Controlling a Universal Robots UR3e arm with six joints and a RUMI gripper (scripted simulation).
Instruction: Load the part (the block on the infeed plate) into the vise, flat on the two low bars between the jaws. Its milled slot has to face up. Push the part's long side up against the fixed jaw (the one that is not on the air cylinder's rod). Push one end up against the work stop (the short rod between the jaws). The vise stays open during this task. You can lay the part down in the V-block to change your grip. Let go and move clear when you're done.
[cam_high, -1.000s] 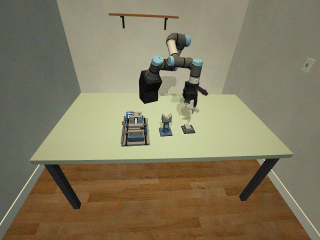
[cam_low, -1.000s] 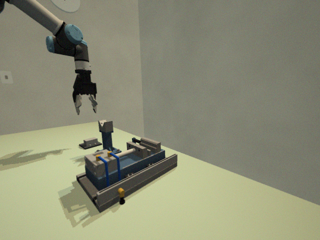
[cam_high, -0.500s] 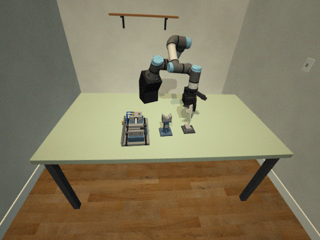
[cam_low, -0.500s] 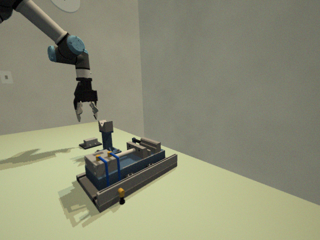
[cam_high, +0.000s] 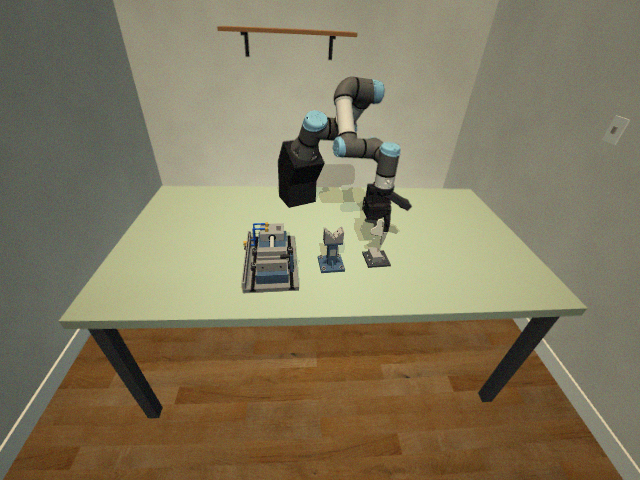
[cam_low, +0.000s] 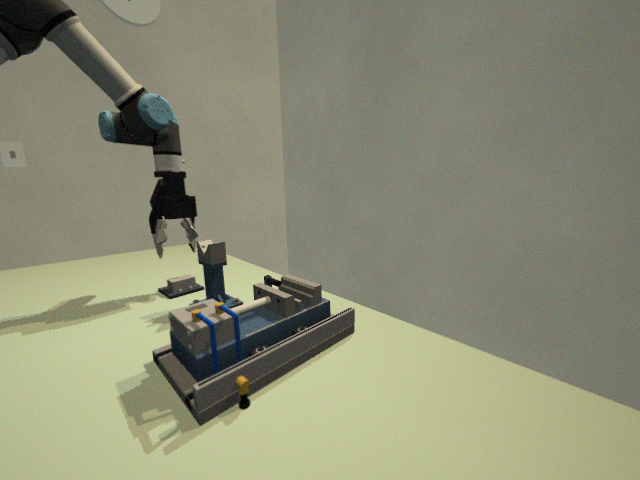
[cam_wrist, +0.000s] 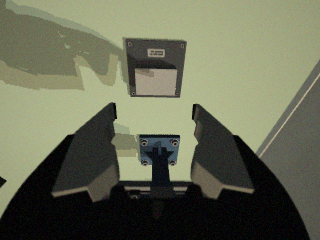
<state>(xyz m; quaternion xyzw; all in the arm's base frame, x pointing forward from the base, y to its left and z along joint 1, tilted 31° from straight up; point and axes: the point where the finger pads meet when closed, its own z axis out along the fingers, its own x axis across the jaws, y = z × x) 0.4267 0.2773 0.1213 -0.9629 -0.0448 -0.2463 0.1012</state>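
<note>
Over by the counter's back edge, the claw (cam_high: 383, 232) (cam_low: 176, 253) (cam_wrist: 154, 104) hangs half open, gripping nothing! And the block (cam_high: 375, 253) (cam_low: 181, 282) (cam_wrist: 155, 82)? On its plate (cam_high: 383, 262) (cam_low: 170, 294) (cam_wrist: 155, 44), nearer the front edge of the counter (cam_high: 454, 279) (cam_low: 413, 403) (cam_wrist: 280, 65).

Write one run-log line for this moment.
tool: open, empty | block: on infeed plate | vise: open, unloaded

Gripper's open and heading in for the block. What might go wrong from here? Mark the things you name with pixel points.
The gripper (cam_high: 383, 227) (cam_low: 176, 254) (cam_wrist: 154, 104) might clip the V-block (cam_high: 333, 236) (cam_low: 212, 252), which stands higher than the block (cam_high: 375, 253) (cam_low: 180, 282) (cam_wrist: 155, 82). The block sits low on its plate (cam_high: 383, 262) (cam_low: 173, 294) (cam_wrist: 155, 45), so fingertips could hit the plate.
</note>
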